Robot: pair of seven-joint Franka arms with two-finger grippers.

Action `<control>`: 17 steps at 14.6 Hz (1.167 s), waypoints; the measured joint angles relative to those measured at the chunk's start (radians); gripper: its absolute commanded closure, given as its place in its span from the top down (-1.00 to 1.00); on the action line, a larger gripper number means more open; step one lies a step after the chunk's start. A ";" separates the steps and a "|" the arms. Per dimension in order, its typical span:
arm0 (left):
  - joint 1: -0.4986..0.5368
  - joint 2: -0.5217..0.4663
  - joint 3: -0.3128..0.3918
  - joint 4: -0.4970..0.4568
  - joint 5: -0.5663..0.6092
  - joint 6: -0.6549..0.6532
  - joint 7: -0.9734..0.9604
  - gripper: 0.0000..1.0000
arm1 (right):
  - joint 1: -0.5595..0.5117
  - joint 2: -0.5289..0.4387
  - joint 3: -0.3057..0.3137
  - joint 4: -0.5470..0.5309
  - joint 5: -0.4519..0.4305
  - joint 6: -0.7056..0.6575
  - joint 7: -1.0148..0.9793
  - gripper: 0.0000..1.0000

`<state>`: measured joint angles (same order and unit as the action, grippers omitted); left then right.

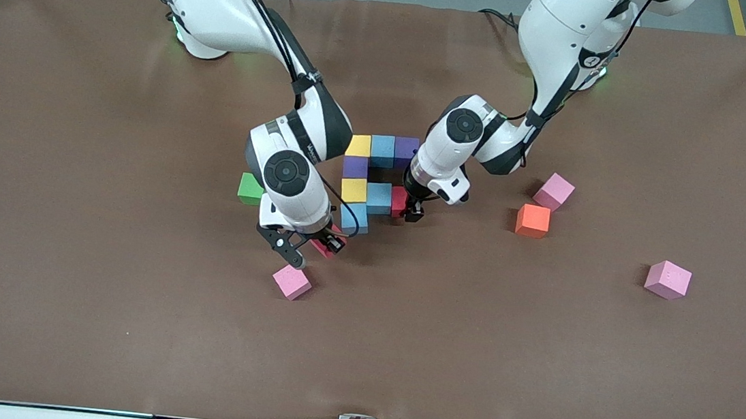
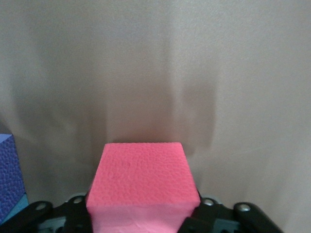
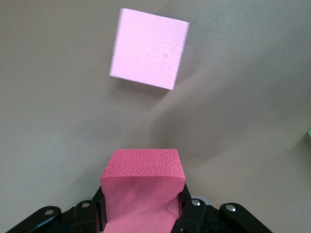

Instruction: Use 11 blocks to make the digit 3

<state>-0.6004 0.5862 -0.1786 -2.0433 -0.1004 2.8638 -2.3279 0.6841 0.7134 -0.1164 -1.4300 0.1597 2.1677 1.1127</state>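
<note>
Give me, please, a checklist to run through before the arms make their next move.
1. Right hand gripping the carried red block, well above the table by the lowest blue block: ok, shut on it.
2. Left hand at the placed red block, release done: cannot tell.
3. Placed red block touching the middle blue block: ok.
4. Nearest pink block apart from the figure: ok.
5. Digit 3 complete: not ok, the bottom bar is missing.

High front camera, two close wrist cameras
</note>
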 measured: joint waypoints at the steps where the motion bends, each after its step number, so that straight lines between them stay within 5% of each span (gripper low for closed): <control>1: 0.000 0.000 0.000 0.001 0.002 0.000 0.003 1.00 | 0.000 0.000 0.001 0.018 0.000 -0.017 -0.040 -0.99; 10: 0.010 -0.034 0.002 0.024 0.036 -0.008 0.020 1.00 | 0.050 0.002 0.006 0.052 0.000 -0.029 -0.477 -0.99; 17: 0.077 -0.233 0.002 0.032 0.037 -0.263 0.062 1.00 | 0.057 0.061 0.006 0.088 0.000 0.046 -0.589 -0.99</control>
<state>-0.5231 0.3534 -0.1765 -2.0110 -0.0637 2.6006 -2.2662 0.7412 0.7746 -0.1102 -1.3418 0.1593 2.2142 0.5237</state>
